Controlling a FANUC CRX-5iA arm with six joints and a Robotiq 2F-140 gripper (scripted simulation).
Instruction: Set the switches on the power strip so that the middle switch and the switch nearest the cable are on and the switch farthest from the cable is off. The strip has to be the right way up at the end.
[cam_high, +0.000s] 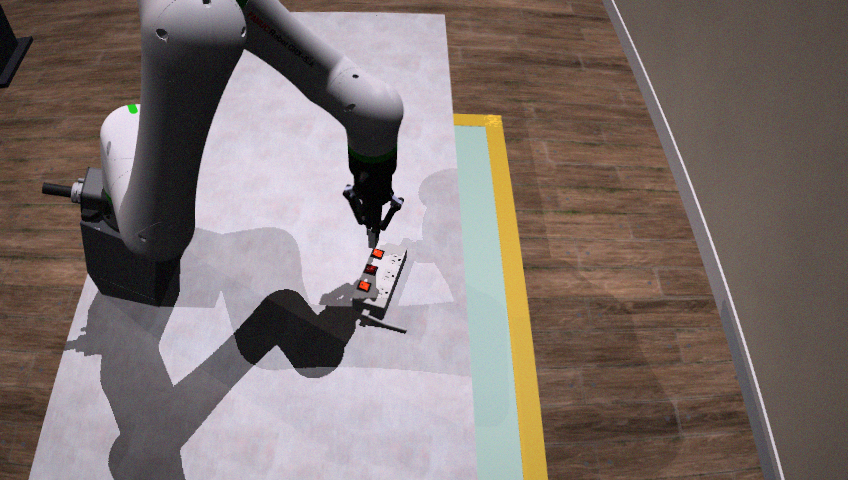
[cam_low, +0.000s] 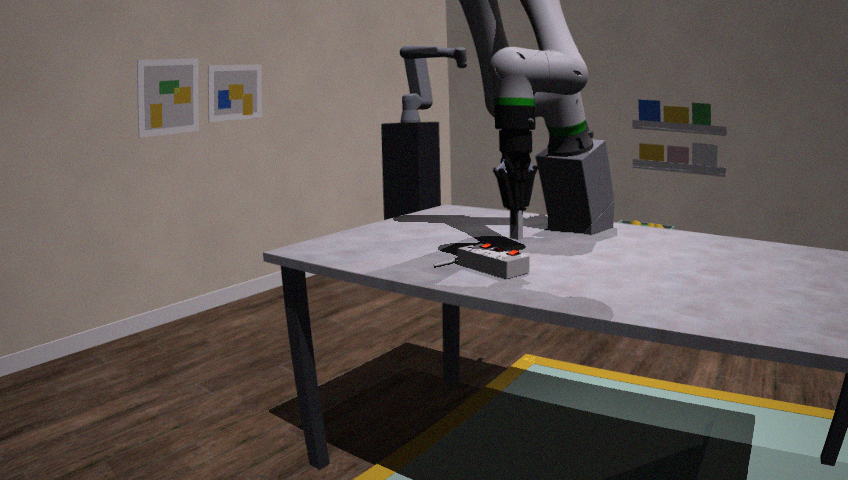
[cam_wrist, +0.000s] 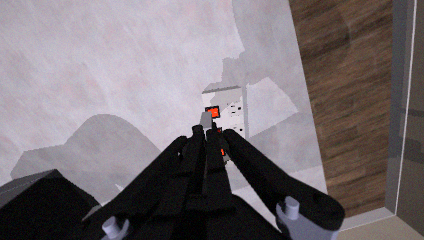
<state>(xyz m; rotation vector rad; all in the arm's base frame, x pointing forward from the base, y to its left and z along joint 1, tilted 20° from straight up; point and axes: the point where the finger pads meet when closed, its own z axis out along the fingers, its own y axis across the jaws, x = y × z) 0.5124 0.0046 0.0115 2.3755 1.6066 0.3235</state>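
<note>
A grey power strip (cam_high: 383, 278) lies the right way up on the white table, near its right edge. It carries three red switches in a row. The cable (cam_high: 383, 324) leaves at the near end. The switch farthest from the cable (cam_high: 377, 253) and the one nearest it (cam_high: 363, 286) glow bright orange-red, while the middle switch (cam_high: 370, 269) looks darker. My gripper (cam_high: 373, 237) is shut and empty, pointing down just above the far-end switch. The strip (cam_low: 492, 256) and gripper (cam_low: 516, 231) also show in the exterior view. In the wrist view the fingertips (cam_wrist: 206, 120) sit beside a red switch (cam_wrist: 212, 111).
The robot base (cam_high: 127, 261) stands on the table to the left of the strip. The table's right edge runs close to the strip, with a yellow-bordered floor zone (cam_high: 499, 279) below it. A second arm on a dark pedestal (cam_low: 410, 169) stands behind the table.
</note>
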